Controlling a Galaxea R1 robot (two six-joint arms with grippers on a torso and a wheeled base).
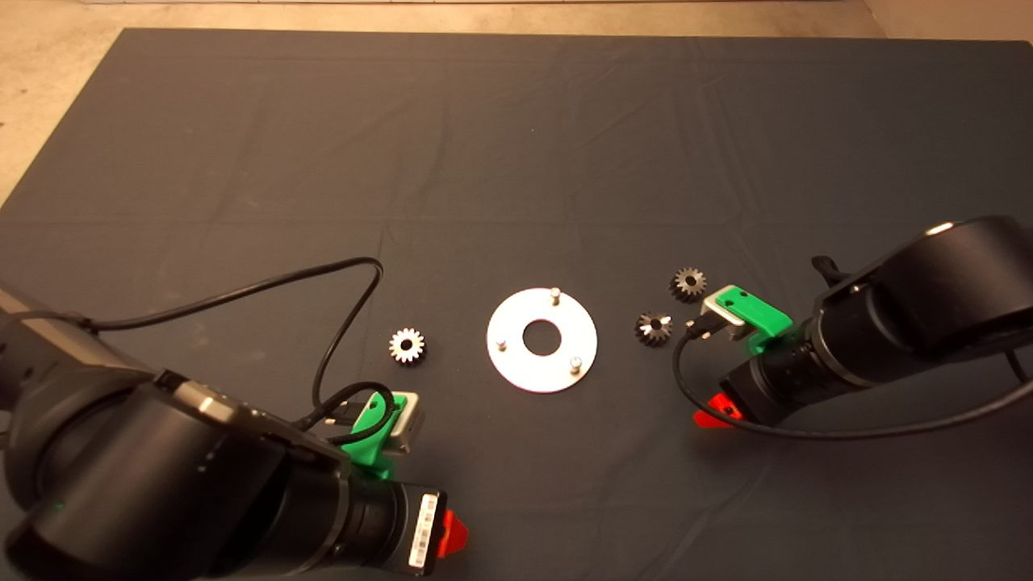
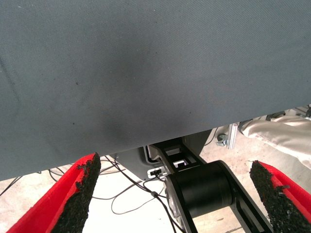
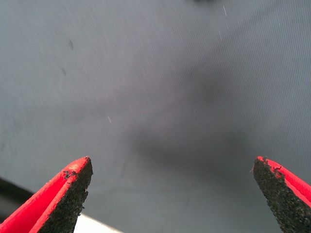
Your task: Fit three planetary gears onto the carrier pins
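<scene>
The left tool [image 2: 172, 194] hangs over the near edge of the dark mat [image 1: 516, 145] with its fingers spread wide and nothing between them. The right tool [image 3: 172, 194] is equally wide and empty, low over the mat. Between the arms the disc [image 1: 516, 367] lies flat, its three carrier pins [image 1: 555, 295] bare. One planetary gear [image 1: 407, 345] lies left of the disc, two planetary gears [image 1: 654, 328] right, just beside the right arm.

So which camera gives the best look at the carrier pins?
The head view. It shows the disc from above with all three pins standing bare, no gear on any. Both wrist views show only dark mat between open fingers; the left one also catches floor beyond the mat's edge. Neither shows disc or pins.
</scene>
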